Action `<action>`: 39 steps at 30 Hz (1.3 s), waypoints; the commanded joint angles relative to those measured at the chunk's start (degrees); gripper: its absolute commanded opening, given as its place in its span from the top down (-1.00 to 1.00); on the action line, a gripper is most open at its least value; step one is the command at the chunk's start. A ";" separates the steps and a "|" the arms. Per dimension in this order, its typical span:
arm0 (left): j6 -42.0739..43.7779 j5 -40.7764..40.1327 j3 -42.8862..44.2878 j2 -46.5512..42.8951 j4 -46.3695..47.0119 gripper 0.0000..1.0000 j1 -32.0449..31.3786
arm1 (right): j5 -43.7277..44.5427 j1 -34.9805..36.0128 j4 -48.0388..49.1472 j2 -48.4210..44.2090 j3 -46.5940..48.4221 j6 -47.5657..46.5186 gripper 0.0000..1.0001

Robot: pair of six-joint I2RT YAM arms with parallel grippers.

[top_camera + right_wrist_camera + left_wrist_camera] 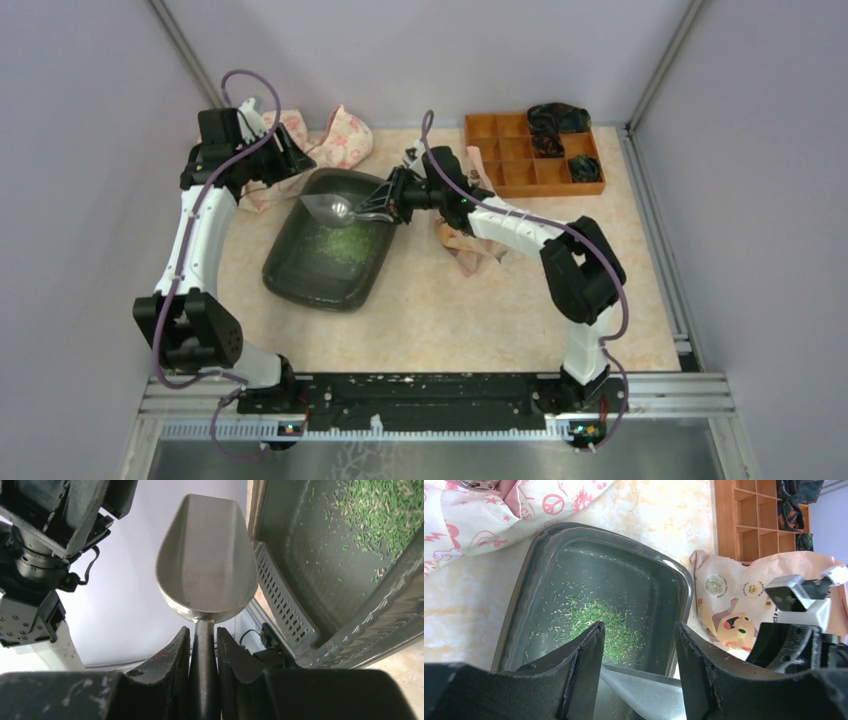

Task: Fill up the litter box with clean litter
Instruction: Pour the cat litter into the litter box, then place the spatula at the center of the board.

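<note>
The dark litter box lies left of centre, and a loose patch of green clean litter covers part of its floor. My right gripper is shut on the handle of a grey metal scoop. It holds the scoop over the box's far end, and the bowl shows no litter. My left gripper hovers open by the box's far left corner. Nothing is pinched between its fingers; the scoop's bowl shows below them. More of the clean litter shows in the right wrist view.
A peach printed bag lies under my right arm, right of the box. A pink-patterned cloth sits at the back beside my left arm. An orange compartmented organiser with dark items stands at the back right.
</note>
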 commanded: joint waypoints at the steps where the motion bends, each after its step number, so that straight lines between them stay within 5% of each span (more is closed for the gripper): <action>1: 0.44 0.36 2.17 -1.51 -0.62 -0.20 -0.28 | -0.26 0.00 -10.03 -4.91 8.98 -17.70 1.00; 5: 1.08 -0.19 2.78 -1.75 -1.61 -0.20 -1.06 | 9.11 1.60 -27.92 -8.62 14.75 -38.14 1.00; 11: 1.63 -1.53 5.19 -1.10 -3.23 -0.20 -2.92 | 16.25 1.71 -30.28 -23.88 5.97 -49.92 1.00; 28: 2.24 -6.65 15.83 5.03 -7.48 -0.20 -17.13 | 24.69 1.65 -37.07 -63.36 -28.60 -52.38 1.00; 39: 1.22 -9.18 20.90 8.38 -9.29 -0.20 -22.77 | 31.94 3.07 -27.70 -66.72 -45.63 -53.72 1.00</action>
